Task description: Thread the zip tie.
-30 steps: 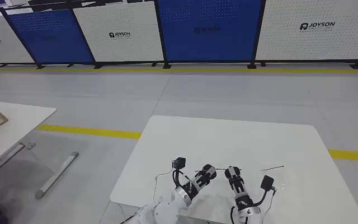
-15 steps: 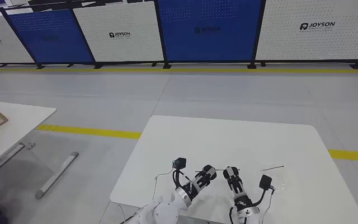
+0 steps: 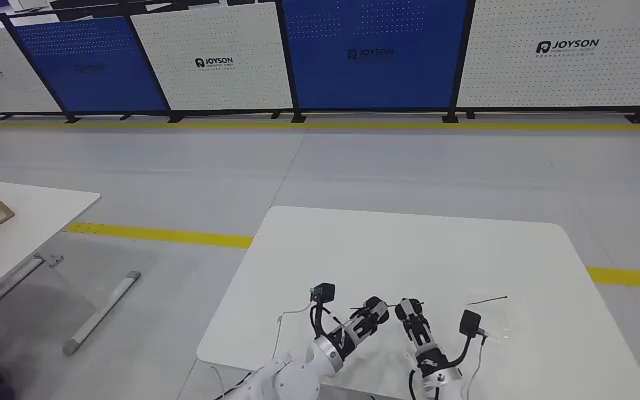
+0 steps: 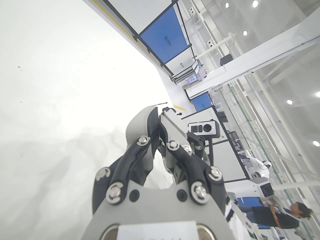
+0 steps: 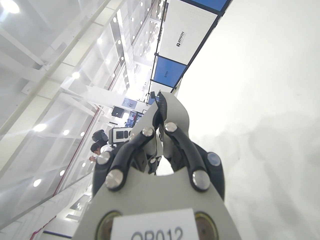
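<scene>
Right wrist view: the zip tie sits at the tip of the right hand, whose fingers are fully closed on it. The square head projects just beyond the fingertips, with a short length of black strap beside it. We place the tie over the near part of the bench, and we judge it to be held clear of the surface between the two hands. The left hand is also fully closed, tip against tip. Its own wrist view does not show plainly what lies between the pads. In the top view a thin dark line appears to run from it toward the right hand, so we judge that it grips the strap end of the same tie. In the top view the two hands stand close together, tips just apart. Status: pick-up and the two-handed grip are complete. We see no closed loop, and we cannot tell whether the strap tip has entered the head slot; we judge the work to be at the alignment step. Remaining: guide the tip into the slot, then draw the strap through. A second tie lies flat on the bench, apart from the right hand and untouched.
</scene>
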Action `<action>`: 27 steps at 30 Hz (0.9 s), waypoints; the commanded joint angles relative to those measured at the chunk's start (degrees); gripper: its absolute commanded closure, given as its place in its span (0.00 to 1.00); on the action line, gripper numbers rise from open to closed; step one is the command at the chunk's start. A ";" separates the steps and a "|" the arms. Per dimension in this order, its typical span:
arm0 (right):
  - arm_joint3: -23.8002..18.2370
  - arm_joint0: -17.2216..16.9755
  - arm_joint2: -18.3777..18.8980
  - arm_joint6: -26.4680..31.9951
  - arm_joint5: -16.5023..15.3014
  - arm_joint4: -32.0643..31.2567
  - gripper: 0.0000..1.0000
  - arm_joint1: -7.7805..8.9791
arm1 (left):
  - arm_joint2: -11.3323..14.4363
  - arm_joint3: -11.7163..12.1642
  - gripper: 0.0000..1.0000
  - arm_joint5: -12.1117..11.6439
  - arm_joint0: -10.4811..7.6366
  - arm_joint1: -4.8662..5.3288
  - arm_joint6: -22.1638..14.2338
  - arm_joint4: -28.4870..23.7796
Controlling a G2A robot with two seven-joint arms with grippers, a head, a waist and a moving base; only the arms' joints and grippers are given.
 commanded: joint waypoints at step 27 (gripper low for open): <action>-0.51 -0.54 0.64 0.60 -0.58 0.52 0.59 -0.09 | -0.16 0.46 1.00 2.61 -0.64 -0.32 0.77 -2.07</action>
